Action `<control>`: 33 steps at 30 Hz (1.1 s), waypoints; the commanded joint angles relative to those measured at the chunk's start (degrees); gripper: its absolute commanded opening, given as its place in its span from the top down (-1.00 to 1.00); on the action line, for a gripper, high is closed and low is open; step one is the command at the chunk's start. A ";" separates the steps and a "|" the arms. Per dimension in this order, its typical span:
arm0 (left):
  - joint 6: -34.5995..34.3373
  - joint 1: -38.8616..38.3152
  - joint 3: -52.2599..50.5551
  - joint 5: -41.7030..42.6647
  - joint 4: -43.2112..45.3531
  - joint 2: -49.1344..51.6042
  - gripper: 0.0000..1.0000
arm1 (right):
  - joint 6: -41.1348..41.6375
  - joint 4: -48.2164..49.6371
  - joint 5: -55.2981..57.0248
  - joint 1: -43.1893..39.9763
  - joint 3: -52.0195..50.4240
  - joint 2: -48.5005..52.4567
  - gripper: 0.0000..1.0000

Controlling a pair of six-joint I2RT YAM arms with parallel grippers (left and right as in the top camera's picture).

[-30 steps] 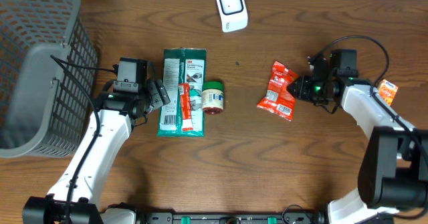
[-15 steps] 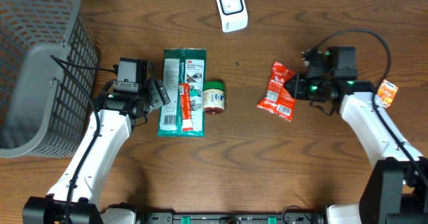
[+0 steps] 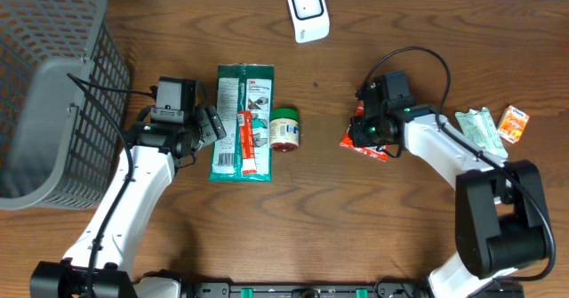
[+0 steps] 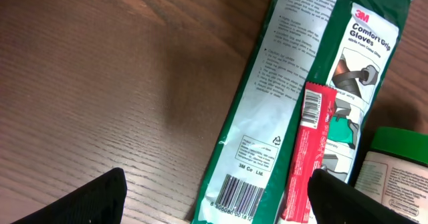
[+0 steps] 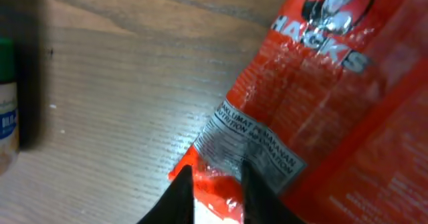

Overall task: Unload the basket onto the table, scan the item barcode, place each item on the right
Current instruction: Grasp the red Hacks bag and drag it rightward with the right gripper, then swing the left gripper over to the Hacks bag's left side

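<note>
A red snack packet [image 3: 366,149] lies right of centre on the wooden table. My right gripper [image 3: 362,131] is down over its left end. In the right wrist view the fingertips [image 5: 186,184] stand close together on the packet's [image 5: 334,97] bottom corner, with the red film between them, but my right gripper [image 5: 215,174] is still part open. No barcode shows on the packet. The white scanner [image 3: 308,12] sits at the back centre. My left gripper [image 3: 213,123] hangs wide open beside a green glove packet [image 3: 242,93], whose barcode [image 4: 234,200] lies between its fingers.
A red stick packet [image 3: 246,142] lies on the glove packet, with a green-lidded jar [image 3: 284,129] next to it. A grey mesh basket [image 3: 44,93] fills the left side. Pale green packets [image 3: 480,124] and a small orange one [image 3: 513,120] lie at far right.
My right arm has swung left from the packet's right side to over its left end, and its fingers have narrowed at the corner but are still part open. The left arm has not moved.
</note>
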 commanded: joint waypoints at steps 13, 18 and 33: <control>0.57 0.20 0.94 -1.14 -0.15 -0.31 -0.73 | -5.95 -5.25 2.45 -6.51 1.51 -10.88 0.46; 0.57 0.20 0.94 -1.14 -0.15 -0.31 -0.73 | -5.92 -5.27 3.98 -9.57 0.90 -9.05 0.45; 0.57 0.20 0.94 -1.14 -0.13 -0.31 -0.73 | -5.92 -6.12 3.78 -11.78 0.74 -8.07 0.16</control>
